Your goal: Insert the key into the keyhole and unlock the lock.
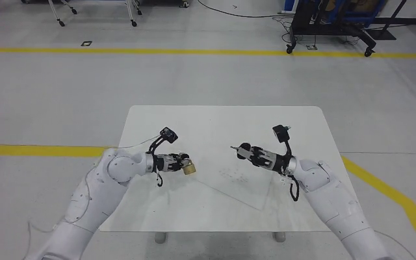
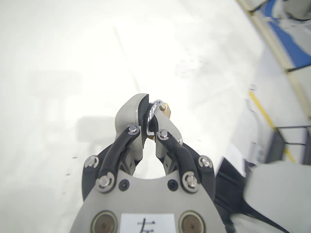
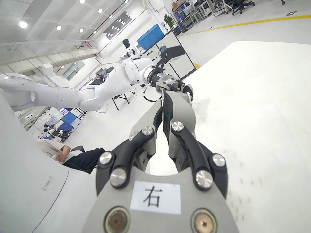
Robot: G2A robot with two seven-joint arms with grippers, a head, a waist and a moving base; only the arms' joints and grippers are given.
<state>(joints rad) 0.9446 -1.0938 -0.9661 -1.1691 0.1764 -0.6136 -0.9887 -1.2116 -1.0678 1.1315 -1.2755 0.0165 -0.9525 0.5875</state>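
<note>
Left gripper (image 2: 151, 120): lock (image 2: 167, 110) being held by its shackle (image 2: 152, 113); right gripper (image 1: 243, 151): key (image 1: 234, 149) being pinched.
Key's long axis is being pointed roughly toward the lock, well apart.

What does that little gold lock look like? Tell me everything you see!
The lock is a small padlock with a brass-looking gold body and a shiny silver metal loop. The left gripper pinches it by the loop, shut, holding it above the white table. Its gold body sticks out forward, toward the key in the right gripper, with a gap between. Its keyhole is hidden.
</note>
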